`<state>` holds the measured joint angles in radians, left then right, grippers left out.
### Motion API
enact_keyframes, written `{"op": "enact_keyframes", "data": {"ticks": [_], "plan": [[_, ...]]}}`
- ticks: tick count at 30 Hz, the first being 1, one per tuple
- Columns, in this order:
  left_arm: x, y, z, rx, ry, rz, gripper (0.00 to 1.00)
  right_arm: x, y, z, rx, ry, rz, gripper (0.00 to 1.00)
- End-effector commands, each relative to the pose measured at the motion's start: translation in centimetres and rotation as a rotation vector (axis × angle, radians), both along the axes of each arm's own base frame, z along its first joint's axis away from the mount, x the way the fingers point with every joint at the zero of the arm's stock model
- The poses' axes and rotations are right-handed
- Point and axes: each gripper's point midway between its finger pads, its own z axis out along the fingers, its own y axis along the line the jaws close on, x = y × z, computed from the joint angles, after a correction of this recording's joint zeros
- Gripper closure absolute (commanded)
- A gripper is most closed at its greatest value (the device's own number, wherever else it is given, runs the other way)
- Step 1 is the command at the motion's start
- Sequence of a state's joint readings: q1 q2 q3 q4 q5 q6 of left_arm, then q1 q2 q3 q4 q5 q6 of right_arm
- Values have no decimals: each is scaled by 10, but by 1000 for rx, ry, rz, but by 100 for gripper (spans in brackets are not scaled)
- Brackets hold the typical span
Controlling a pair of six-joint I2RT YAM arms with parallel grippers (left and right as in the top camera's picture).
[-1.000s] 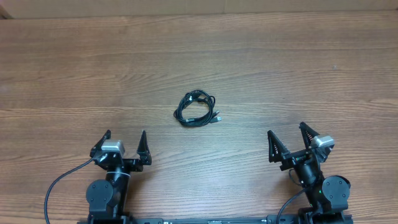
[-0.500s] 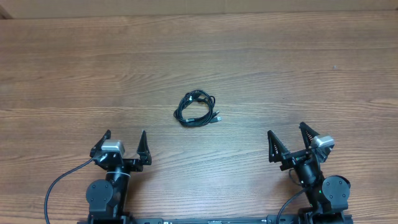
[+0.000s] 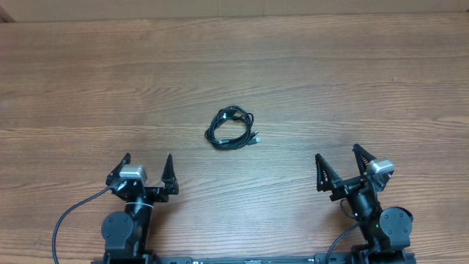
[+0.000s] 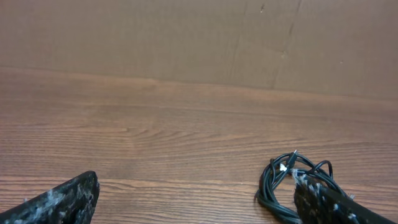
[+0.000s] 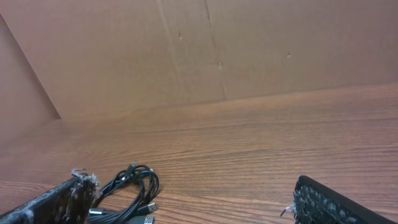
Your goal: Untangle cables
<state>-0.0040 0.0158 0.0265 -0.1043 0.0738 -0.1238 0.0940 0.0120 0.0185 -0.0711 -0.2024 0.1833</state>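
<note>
Cables (image 3: pixel 232 128) in the same knotted bundle as before; both jaws wide open, empty, unmoved.

Wood-grain table (image 3: pixel 88 66), brown, grain running left to right; cables (image 3: pixel 233 128) lie directly on it near centre; one small coiled black bundle, strands looped over each other; plug ends stick out on its right side.

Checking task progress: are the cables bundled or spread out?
Bundled. The cables lie as one small coiled tangle on the table, plug ends at its edge, no strand stretched out.
</note>
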Motion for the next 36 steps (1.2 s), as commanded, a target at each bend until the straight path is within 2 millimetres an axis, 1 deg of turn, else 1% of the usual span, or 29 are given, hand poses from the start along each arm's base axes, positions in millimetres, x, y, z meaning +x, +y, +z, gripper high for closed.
{"op": "enact_keyframes", "data": {"ticks": [1, 32, 34, 36], "plan": [[0, 2, 0, -7, -7, 9, 0, 0, 1, -2, 3, -1, 4, 0], [0, 2, 0, -6, -7, 13, 1, 0, 2, -2, 3, -1, 8, 0], [0, 2, -1, 9, -6, 10, 1, -2, 5, -1, 4, -6, 30, 0], [0, 1, -1, 8, -6, 3, 0, -7, 19, 6, 6, -35, 118, 0]]}}
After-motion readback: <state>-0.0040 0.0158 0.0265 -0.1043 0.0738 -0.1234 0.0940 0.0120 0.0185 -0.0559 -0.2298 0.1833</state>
